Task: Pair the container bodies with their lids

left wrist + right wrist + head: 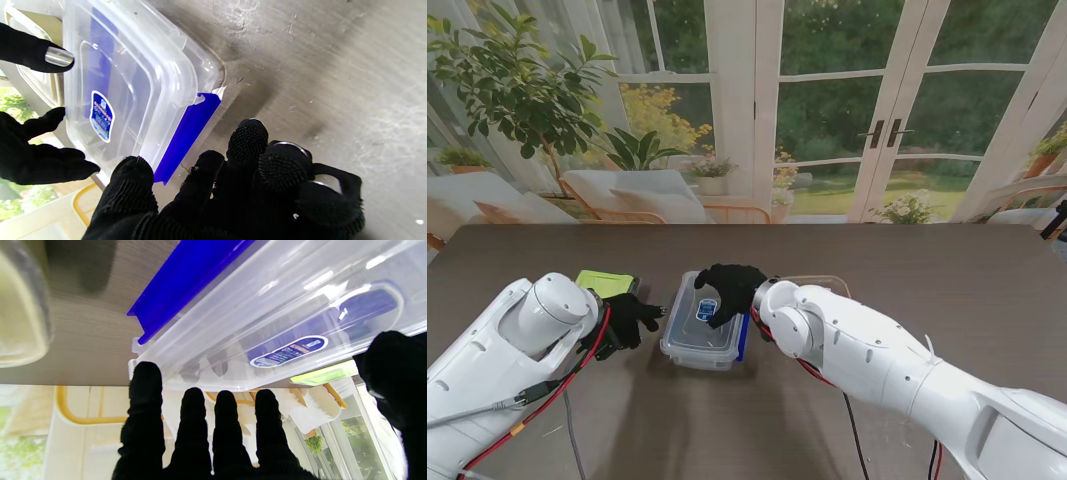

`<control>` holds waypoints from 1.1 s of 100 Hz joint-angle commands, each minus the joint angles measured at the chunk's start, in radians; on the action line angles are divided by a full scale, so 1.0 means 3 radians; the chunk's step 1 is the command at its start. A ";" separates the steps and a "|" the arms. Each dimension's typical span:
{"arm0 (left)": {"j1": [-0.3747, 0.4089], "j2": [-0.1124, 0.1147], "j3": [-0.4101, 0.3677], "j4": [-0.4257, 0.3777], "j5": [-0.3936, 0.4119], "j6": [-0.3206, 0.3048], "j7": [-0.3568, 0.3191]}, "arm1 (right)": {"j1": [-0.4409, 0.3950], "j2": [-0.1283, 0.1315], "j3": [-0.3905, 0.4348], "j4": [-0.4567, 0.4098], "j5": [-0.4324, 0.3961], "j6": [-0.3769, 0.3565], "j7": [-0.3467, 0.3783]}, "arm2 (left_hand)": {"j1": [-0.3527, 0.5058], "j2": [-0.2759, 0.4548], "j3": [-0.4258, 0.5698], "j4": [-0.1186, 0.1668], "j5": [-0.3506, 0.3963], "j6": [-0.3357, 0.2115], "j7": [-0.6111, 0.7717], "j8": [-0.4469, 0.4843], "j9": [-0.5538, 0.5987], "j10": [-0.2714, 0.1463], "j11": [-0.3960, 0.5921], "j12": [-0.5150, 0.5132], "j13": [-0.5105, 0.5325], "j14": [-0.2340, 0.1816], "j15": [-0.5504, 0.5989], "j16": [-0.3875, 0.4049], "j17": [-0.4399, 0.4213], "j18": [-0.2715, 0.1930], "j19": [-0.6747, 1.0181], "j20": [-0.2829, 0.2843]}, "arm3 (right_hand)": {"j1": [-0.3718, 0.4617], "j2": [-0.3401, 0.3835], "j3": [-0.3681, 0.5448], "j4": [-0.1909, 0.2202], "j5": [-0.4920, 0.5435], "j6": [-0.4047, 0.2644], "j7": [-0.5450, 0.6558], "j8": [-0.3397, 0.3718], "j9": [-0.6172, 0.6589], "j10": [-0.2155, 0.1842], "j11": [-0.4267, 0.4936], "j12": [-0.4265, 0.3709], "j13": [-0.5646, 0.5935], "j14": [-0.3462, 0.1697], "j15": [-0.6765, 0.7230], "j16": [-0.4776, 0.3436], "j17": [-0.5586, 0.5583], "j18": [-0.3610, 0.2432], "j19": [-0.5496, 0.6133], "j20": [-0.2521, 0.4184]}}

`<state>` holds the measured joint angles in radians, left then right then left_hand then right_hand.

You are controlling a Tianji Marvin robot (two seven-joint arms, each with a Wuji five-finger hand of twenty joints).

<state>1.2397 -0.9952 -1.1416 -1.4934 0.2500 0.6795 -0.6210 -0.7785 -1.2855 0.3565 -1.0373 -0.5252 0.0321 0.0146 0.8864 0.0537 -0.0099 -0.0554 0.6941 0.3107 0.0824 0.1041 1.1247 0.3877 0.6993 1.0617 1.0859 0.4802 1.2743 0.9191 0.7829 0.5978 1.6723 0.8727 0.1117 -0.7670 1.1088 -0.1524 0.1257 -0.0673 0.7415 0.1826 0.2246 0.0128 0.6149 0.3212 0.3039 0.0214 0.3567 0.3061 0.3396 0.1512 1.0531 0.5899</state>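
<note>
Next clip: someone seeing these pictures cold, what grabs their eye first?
The clear plastic container with blue side clips and a blue oval sticker on its lid, sitting mid-table, stands out first, with the black-gloved right hand spread over its top. The black-gloved left hand hovers at its left side, fingers curled, holding nothing. Behind that hand lies a flat lime-green lid.

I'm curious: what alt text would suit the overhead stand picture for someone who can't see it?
A clear plastic container with blue clips sits on a dark table, the right robot hand resting on its lid. The left robot hand hovers beside it, near a green lid.
</note>
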 commanded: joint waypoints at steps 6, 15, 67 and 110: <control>0.0098 -0.0022 -0.0009 -0.0029 -0.0062 0.0075 0.0043 | -0.0110 0.0017 -0.0010 -0.0087 -0.0036 0.0011 0.0057 | 0.0004 -0.0050 -0.0016 0.0062 -0.0130 0.0039 -0.0136 -0.0080 0.0034 0.0141 -0.0048 -0.0058 0.0006 0.0265 -0.0102 -0.0046 0.0040 0.0056 0.0058 0.0062 | 0.0012 -0.0082 -0.0010 -0.0065 -0.0133 -0.0049 -0.0025 -0.0004 -0.0064 -0.0055 0.0012 0.0030 0.0162 0.0115 0.0171 0.0055 -0.1240 -0.0379 -0.1067 -0.0349; 0.0144 -0.0070 -0.0033 -0.0020 -0.0227 0.0180 0.0184 | -0.0132 0.0038 0.0022 -0.0151 -0.0065 0.0027 0.0043 | -0.0003 -0.0047 -0.0017 0.0062 -0.0154 0.0032 -0.0156 -0.0091 0.0042 0.0150 -0.0046 -0.0060 0.0007 0.0271 -0.0108 -0.0046 0.0039 0.0054 0.0057 0.0060 | 0.0010 -0.0077 -0.0003 -0.0065 -0.0132 -0.0051 -0.0015 0.0001 -0.0058 -0.0056 0.0014 0.0031 0.0168 0.0110 0.0172 0.0056 -0.1237 -0.0378 -0.1063 -0.0347; 0.0142 -0.0246 -0.0073 0.0205 -0.0760 0.0374 0.0520 | -0.0220 0.0101 0.0107 -0.0332 -0.0202 0.0059 -0.0029 | -0.0058 0.0015 -0.0036 0.0063 -0.0378 -0.0194 -0.0236 -0.0132 0.0000 0.0115 0.0176 0.0109 0.0021 0.0167 0.0131 0.0030 0.0069 -0.0053 0.0150 0.0079 | -0.0001 -0.0090 0.0008 -0.0069 -0.0128 -0.0065 0.0000 0.0009 -0.0055 -0.0054 0.0011 0.0028 0.0164 0.0114 0.0168 0.0057 -0.1238 -0.0367 -0.1044 -0.0340; 0.0182 -0.0445 -0.0316 0.0350 -0.1288 0.0547 0.0861 | -0.0199 0.0080 0.0067 -0.0252 -0.0159 0.0031 -0.0014 | -0.0120 0.0060 -0.0045 0.0066 -0.0144 -0.0402 -0.0147 -0.0110 -0.0048 0.0002 0.0547 0.0382 0.0059 -0.0024 0.0447 0.0099 0.0091 -0.0233 0.0281 0.0134 | 0.0004 -0.0076 0.0005 -0.0068 -0.0114 -0.0076 -0.0003 0.0010 -0.0052 -0.0053 0.0010 0.0028 0.0166 0.0114 0.0170 0.0059 -0.1237 -0.0370 -0.1043 -0.0342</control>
<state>1.2933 -1.1173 -1.2276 -1.3932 -0.1179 0.8346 -0.3488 -0.8272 -1.2542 0.3839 -1.1081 -0.5731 0.0482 -0.0102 0.8740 0.0566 -0.0122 -0.0563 0.6112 0.2107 0.0228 0.0592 1.1228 0.3790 0.8269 1.1522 1.0854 0.4650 1.3312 0.9303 0.7848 0.5808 1.7106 0.8995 0.1117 -0.7672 1.1093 -0.1524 0.1257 -0.0693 0.7415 0.1826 0.2246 0.0128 0.6149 0.3212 0.3429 0.0478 0.4010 0.3110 0.3608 0.1727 0.8638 0.5542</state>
